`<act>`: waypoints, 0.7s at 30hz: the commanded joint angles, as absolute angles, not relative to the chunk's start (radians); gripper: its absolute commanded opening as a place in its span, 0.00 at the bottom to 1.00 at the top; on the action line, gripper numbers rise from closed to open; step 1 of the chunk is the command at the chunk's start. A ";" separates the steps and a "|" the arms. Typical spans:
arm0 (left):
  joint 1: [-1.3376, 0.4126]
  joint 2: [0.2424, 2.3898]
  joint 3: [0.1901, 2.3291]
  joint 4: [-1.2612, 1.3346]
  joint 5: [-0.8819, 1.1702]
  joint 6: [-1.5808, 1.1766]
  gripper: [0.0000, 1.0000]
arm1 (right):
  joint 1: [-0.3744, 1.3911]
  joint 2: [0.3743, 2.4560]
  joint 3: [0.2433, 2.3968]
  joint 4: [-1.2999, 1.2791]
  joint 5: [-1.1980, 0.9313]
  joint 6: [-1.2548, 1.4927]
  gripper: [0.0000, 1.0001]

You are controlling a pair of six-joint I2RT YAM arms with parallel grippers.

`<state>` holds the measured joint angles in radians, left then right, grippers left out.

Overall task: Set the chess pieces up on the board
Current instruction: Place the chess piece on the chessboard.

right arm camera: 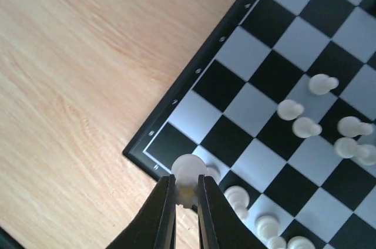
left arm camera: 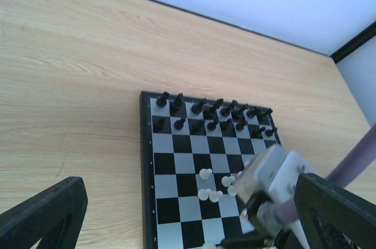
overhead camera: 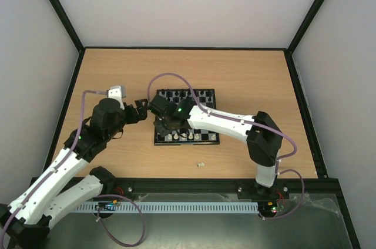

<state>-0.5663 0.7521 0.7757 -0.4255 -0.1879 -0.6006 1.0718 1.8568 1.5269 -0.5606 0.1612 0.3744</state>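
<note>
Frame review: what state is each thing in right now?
left gripper, open, empty, beside the board's left edge.
right gripper, shut on a white piece over the board's near-left corner.
board, flat on the table, partly set.
black pieces, standing in the two far rows.
loose white pieces, scattered mid-board, unranked.
small pale item, on the table off the board.

I see a table (overhead camera: 247,73) of pale matt wood grain, a smooth board (right arm camera: 252,55) with slight sheen, a cream plastic-looking chess piece (right arm camera: 188,170), and my right gripper (right arm camera: 187,193) with matt black fingers (right arm camera: 160,219).
</note>
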 commanded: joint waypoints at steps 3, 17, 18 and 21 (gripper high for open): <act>-0.560 0.641 0.818 -0.490 -0.224 -0.615 0.99 | 1.134 1.899 1.550 -0.644 0.172 0.409 0.09; -0.560 0.516 0.831 -0.527 -0.261 -0.610 1.00 | 1.149 2.013 1.578 -0.633 0.147 0.424 0.09; -0.561 0.514 0.831 -0.528 -0.264 -0.609 0.99 | 1.149 2.020 1.578 -0.631 0.148 0.424 0.09; -0.561 0.511 0.831 -0.528 -0.263 -0.608 1.00 | 1.149 2.040 1.614 -0.631 0.150 0.420 0.09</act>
